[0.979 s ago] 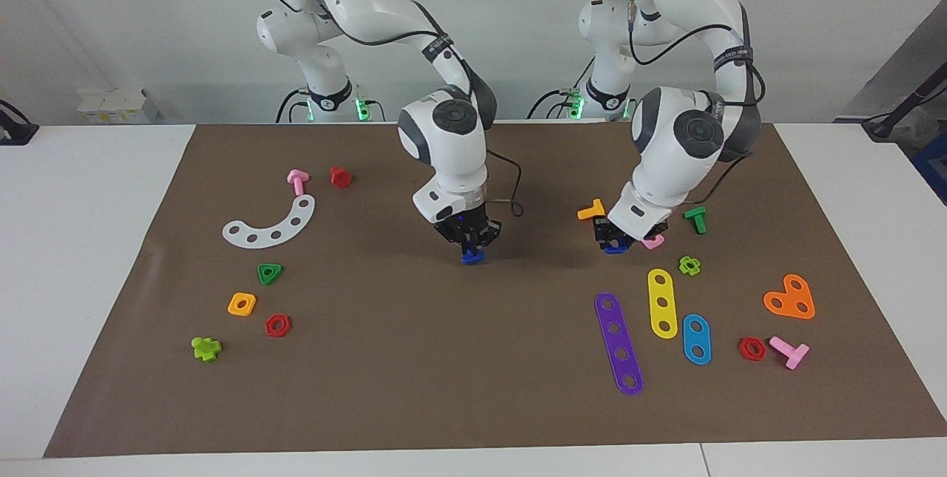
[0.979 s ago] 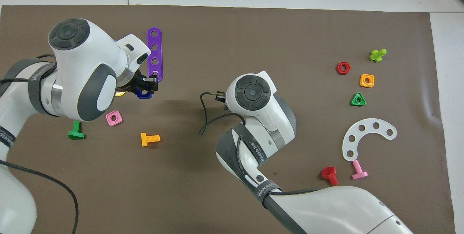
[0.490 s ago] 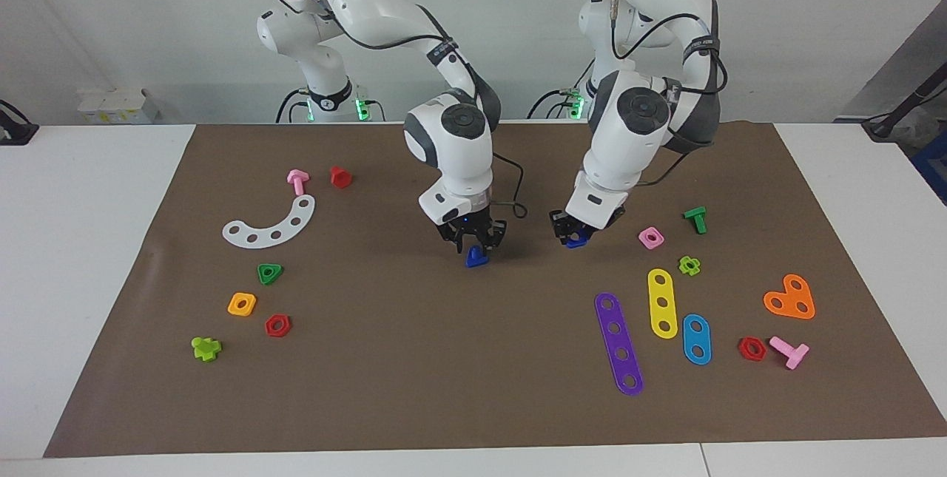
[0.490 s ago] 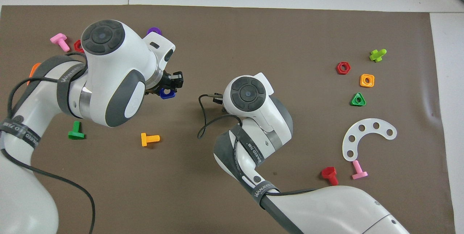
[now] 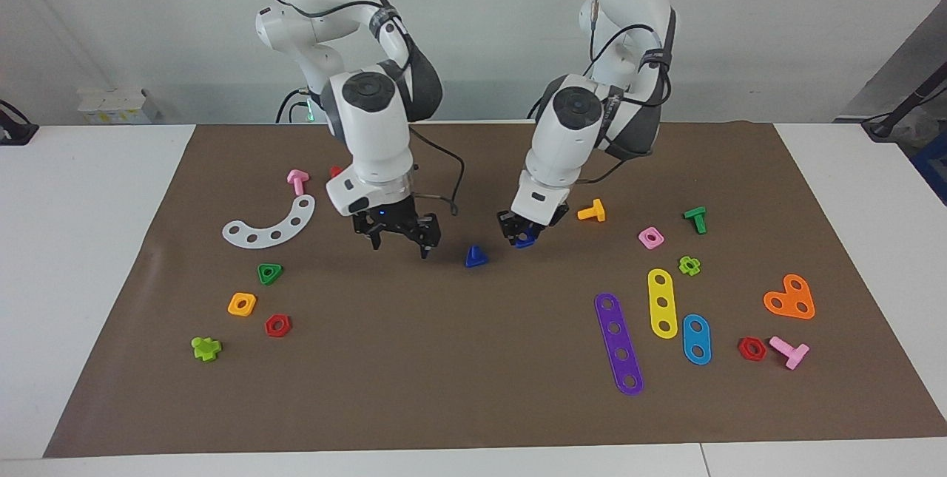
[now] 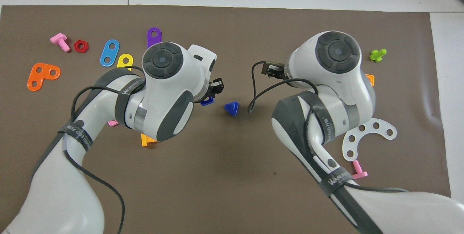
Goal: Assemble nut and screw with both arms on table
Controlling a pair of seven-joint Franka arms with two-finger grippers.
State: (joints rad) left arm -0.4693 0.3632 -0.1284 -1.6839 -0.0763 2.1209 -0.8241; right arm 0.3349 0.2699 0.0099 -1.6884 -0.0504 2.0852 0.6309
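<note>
While left tool (image 5: 522, 234) angled down grips the nut (image 5: 525, 240), right tool (image 5: 397, 234) hangs spread wide, screw (image 5: 476, 256) lying between them

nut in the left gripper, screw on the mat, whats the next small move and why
Probably carry the nut sideways until its hole is over the screw, then lower. The left gripper holds the nut well above the mat, beside the screw. The screw stands free, and the right gripper hangs open nearby.
</note>
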